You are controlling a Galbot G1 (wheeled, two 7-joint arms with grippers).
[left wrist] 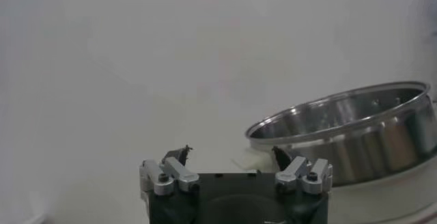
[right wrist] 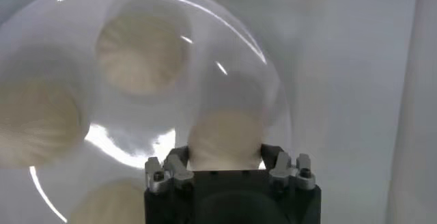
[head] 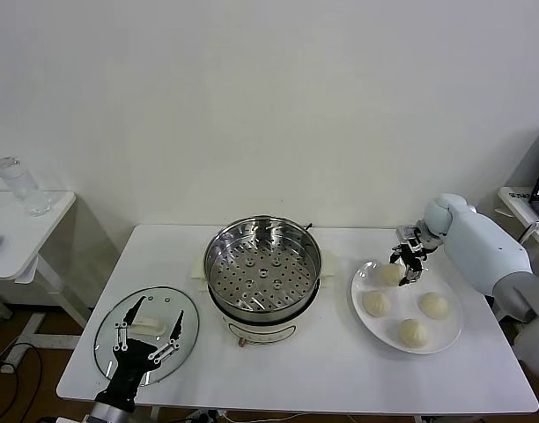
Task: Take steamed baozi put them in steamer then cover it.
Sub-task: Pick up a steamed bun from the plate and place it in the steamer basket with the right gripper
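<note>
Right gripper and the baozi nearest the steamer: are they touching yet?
Touching. In the right wrist view, the right gripper has its jaws against both sides of that baozi, on the plate.

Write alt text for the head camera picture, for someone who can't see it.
The right end effector closes around the rear-left of four steamed baozi on a white plate at the table's right. A steel steamer, uncovered with nothing on its perforated tray, stands mid-table, and the open left end effector hovers over the glass cover lying at the left.
</note>
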